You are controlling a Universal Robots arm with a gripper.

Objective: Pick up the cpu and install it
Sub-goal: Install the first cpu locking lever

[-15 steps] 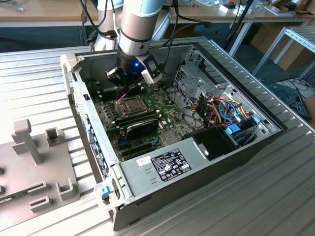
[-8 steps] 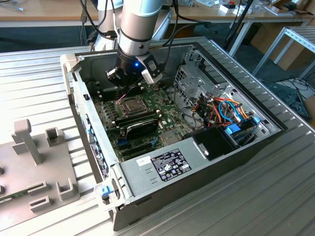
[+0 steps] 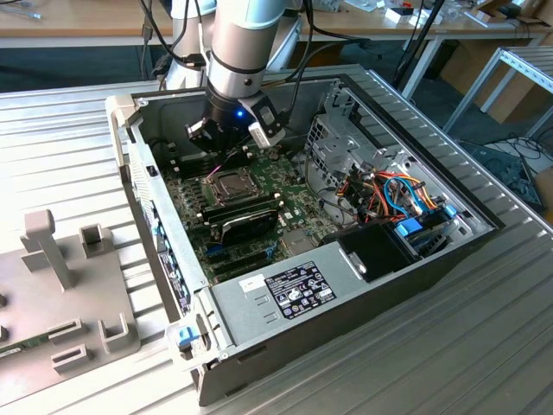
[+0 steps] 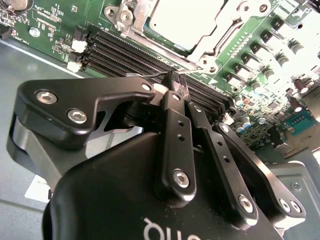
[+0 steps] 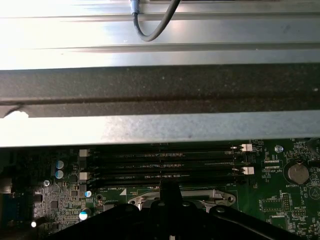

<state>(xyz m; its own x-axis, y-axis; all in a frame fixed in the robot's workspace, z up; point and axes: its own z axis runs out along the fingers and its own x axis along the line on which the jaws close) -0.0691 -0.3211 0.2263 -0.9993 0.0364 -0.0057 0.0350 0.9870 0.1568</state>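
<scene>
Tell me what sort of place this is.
Probably a robotics lab or workshop: an open grey metal desktop computer case lies on a ribbed aluminium table, with pale wooden workbenches behind.

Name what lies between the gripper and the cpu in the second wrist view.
In the second wrist view, black memory slots run across the stretch between the gripper and the cpu, alongside the metal socket frame.

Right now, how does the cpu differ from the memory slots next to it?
The cpu is pale silver; the memory slots are black. The cpu is one flat plate inside a metal frame; the memory slots are long narrow strips in parallel. Both sit on the green motherboard.
</scene>
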